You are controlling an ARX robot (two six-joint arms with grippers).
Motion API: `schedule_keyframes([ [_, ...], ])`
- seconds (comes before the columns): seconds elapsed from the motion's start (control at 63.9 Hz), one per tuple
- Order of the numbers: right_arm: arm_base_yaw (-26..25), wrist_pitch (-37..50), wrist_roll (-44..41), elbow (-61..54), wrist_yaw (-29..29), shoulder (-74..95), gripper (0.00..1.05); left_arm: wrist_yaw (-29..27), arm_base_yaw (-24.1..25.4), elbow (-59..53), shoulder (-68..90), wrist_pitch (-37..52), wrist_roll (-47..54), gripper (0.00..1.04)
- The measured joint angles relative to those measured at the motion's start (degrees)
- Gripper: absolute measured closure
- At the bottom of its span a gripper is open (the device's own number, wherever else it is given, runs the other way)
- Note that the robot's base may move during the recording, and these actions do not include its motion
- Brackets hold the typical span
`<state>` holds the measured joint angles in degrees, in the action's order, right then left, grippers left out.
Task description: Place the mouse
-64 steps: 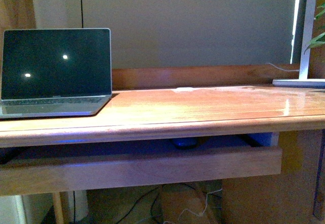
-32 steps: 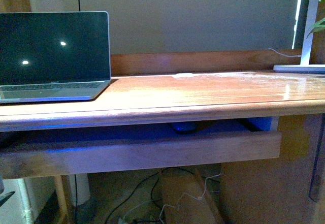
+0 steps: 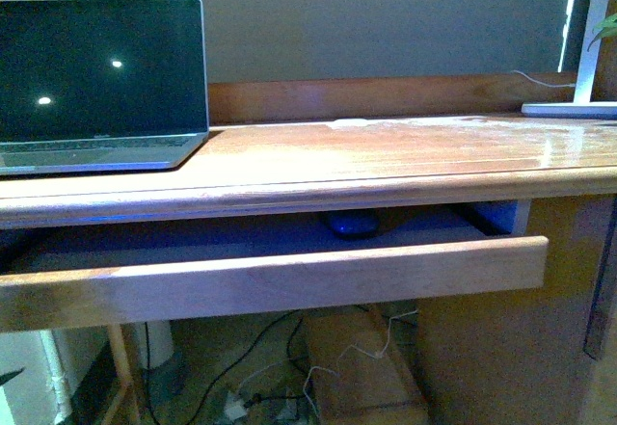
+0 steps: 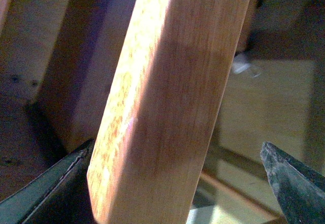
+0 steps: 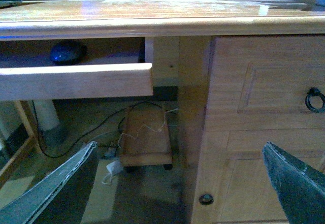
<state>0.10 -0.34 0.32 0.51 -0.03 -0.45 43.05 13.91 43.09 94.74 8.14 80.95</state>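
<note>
The mouse, small, dark and dome-shaped, lies in the open drawer under the desk top, toward its back. It also shows in the right wrist view. The drawer's wooden front stands pulled out from the desk. My left gripper is open, with the drawer front between its jaws; I cannot tell whether they touch it. My right gripper is open and empty, low in front of the desk's cabinet, apart from the drawer's right end. Neither arm shows in the front view.
An open laptop with a dark screen stands on the desk top at the left. A white lamp base sits at the far right. Under the desk are a low wooden box and cables. A cabinet door carries a ring handle.
The drawer front has come out toward me and looks larger and slightly higher in the front view. The laptop and desk top have shifted upward in the picture. The mouse has stayed in the drawer.
</note>
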Motion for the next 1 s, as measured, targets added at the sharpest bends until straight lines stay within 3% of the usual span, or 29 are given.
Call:
schedule_keyframes([
  [0.125,0.00,0.00,0.00,0.00,0.02,0.00,0.07,8.57,-0.46,-1.62,-5.31,-12.83,-2.89,0.07],
  [0.282,0.00,0.00,0.00,0.00,0.00,0.00,0.07,14.91,-1.90,-5.38,-11.10,-13.40,-15.30,0.07],
  [0.391,0.00,0.00,0.00,0.00,0.02,0.00,0.07,18.95,-2.43,-9.42,-17.05,-6.58,-31.52,0.08],
  [0.47,0.00,0.00,0.00,0.00,0.00,0.00,0.07,23.28,-3.23,-13.33,-24.20,3.39,-47.87,0.08],
  [0.532,0.00,0.00,0.00,0.00,0.00,0.00,0.07,22.82,-4.17,-15.45,-31.36,12.33,-60.78,0.08],
  [0.658,0.00,0.00,0.00,0.00,0.00,0.00,0.07,15.69,-4.61,-16.98,-41.05,20.28,-82.09,0.08],
  [0.83,0.00,0.00,0.00,0.00,0.00,0.00,0.07,8.87,-2.73,-20.87,-52.78,17.14,-98.05,0.08],
  [0.893,0.00,0.00,0.00,0.00,0.00,0.00,0.07,-10.60,-7.41,-21.84,-59.41,8.44,-95.17,0.18],
  [0.908,0.00,0.00,0.00,0.00,0.02,0.00,0.07,-12.26,-8.37,-22.21,-60.70,6.93,-94.33,0.20],
  [0.924,0.00,0.00,0.00,0.00,0.02,0.00,0.07,-19.06,-10.01,-23.08,-63.12,4.50,-92.24,0.24],
  [1.002,0.00,0.00,0.00,0.00,0.00,0.00,0.07,-33.35,-13.18,-27.50,-71.34,-1.27,-86.99,0.36],
])
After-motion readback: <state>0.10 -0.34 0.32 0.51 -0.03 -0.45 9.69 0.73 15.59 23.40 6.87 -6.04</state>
